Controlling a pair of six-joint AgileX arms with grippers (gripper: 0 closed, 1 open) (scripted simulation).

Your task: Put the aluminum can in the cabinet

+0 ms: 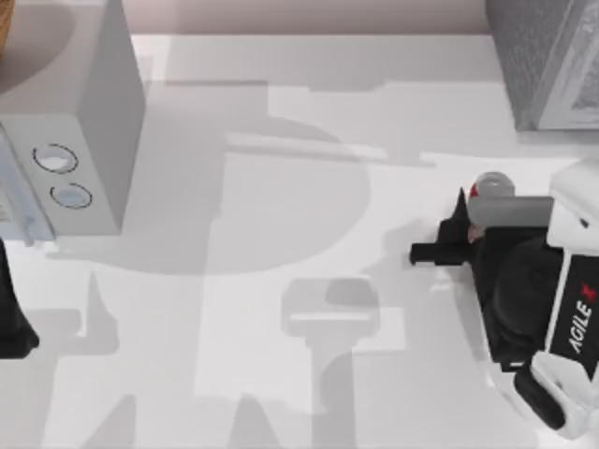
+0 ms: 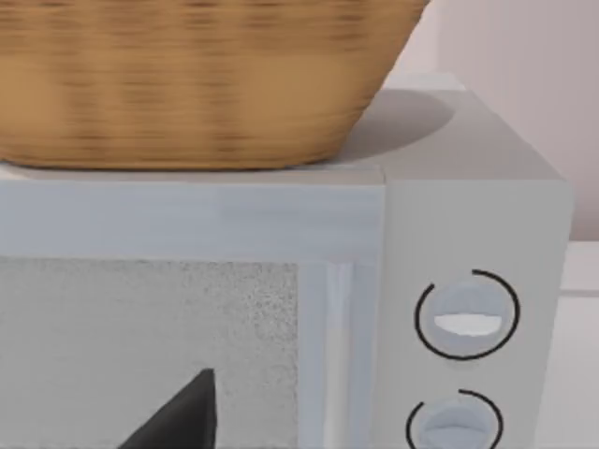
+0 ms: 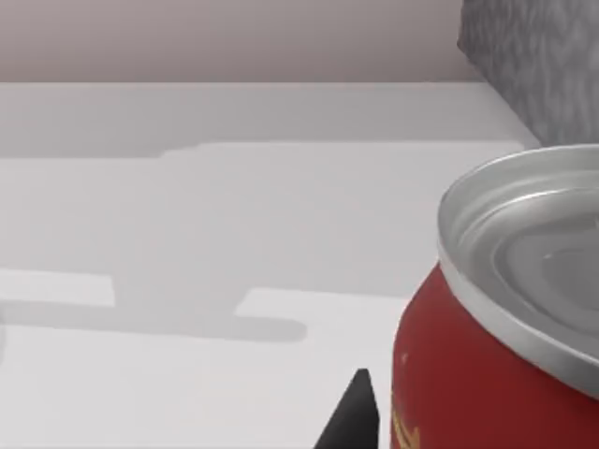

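The can stands on the desk at its right side, tucked against the right arm, with its silver top and a sliver of red showing from above. In the right wrist view the can is close up: a shiny silver lid over a red wall, with a trace of yellow marking low on the wall that is too cut off to read. The right gripper lies just beside the can, its dark fingers pointing toward the back of the desk; one dark fingertip shows next to the can's wall. Whether the fingers are spread or closed, and whether they touch the can, I cannot tell. The arm's white shell carries the word "AGILE" followed by a red X.

The cabinet sits at the far right corner of the desk, dark grey and speckled with a lighter framed panel, a little apart from the can; its speckled corner rises behind the can in the right wrist view.

At the far left stands a pale grey box with two round rings on its front. A woven basket rests on top of it. The left gripper is at the desk's left edge, just in front of the box, and its opening cannot be told
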